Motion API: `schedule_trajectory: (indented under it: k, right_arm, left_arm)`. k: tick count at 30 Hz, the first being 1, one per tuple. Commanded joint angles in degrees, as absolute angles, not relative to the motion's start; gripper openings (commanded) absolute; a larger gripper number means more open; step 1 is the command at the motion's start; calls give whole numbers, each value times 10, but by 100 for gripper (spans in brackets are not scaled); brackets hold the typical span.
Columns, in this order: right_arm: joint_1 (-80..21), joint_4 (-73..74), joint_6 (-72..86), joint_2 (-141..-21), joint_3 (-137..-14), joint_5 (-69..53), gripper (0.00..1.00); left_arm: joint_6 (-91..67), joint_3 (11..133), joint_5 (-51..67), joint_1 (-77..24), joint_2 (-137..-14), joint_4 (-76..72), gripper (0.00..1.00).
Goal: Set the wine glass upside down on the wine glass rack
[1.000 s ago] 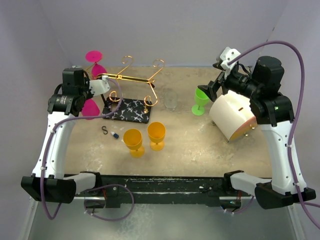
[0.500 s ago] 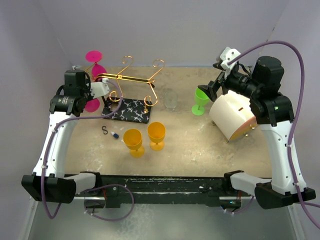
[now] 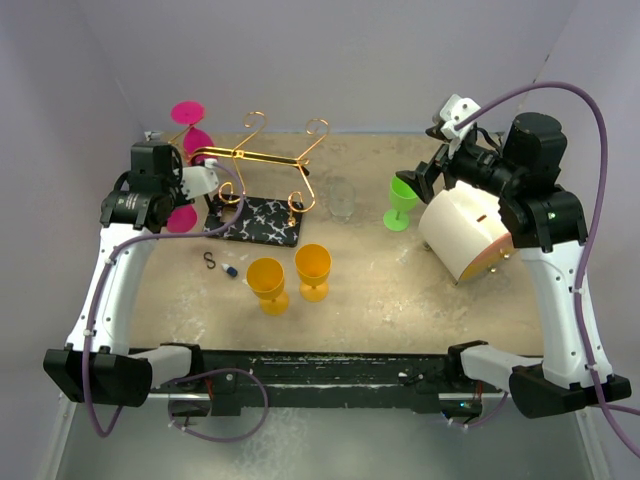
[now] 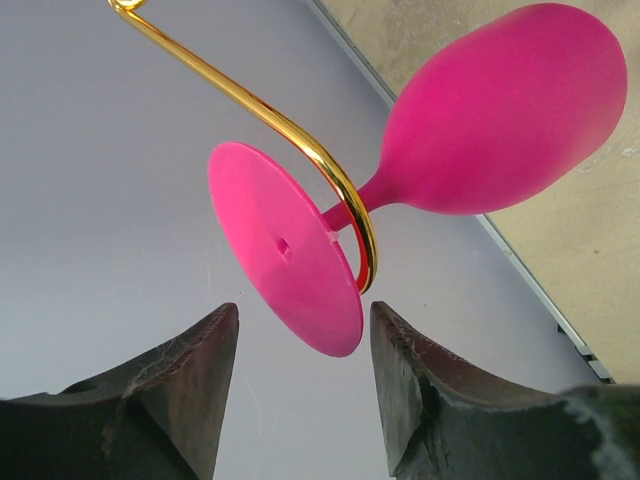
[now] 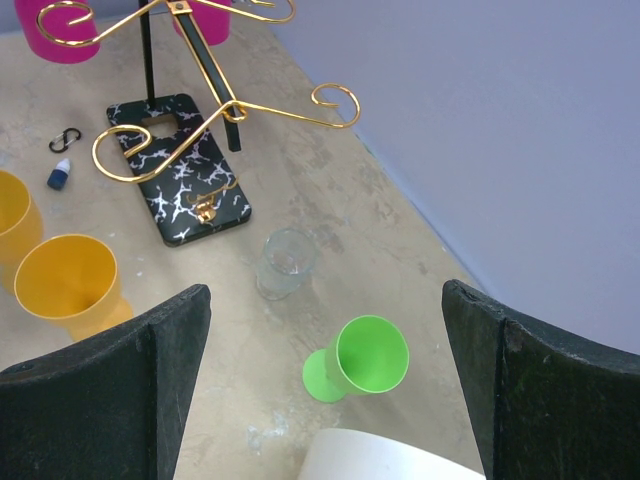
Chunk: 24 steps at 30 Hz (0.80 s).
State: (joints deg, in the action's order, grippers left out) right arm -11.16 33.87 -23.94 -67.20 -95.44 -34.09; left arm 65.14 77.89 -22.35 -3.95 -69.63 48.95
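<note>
A pink wine glass hangs upside down by its stem in a gold spiral curl of the wine glass rack, at the rack's left end. My left gripper is open, its jaws on either side of the glass's round foot without touching it. In the top view that glass shows partly behind my left gripper. A second pink glass hangs at the back left. My right gripper is wide open and empty, hovering over a green wine glass.
The rack's black marbled base sits left of centre. Two orange glasses stand in front of it, with a clear glass and the green glass to the right. A white cylinder, a carabiner and a small blue bottle lie nearby.
My left gripper has opened and sunk a little at the pink glass, which stays hanging on the rack. The right arm has not moved.
</note>
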Motion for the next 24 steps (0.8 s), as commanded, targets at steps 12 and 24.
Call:
schedule_trajectory:
  k: [12, 24]
  right_arm:
    - [-103, 313, -233, -671, -944, -345, 100]
    - [-103, 324, -255, -670, -933, -316, 100]
  left_arm:
    - [628, 809, -201, -40, -678, 538, 71]
    - [591, 909, -122, -40, -668, 679, 79]
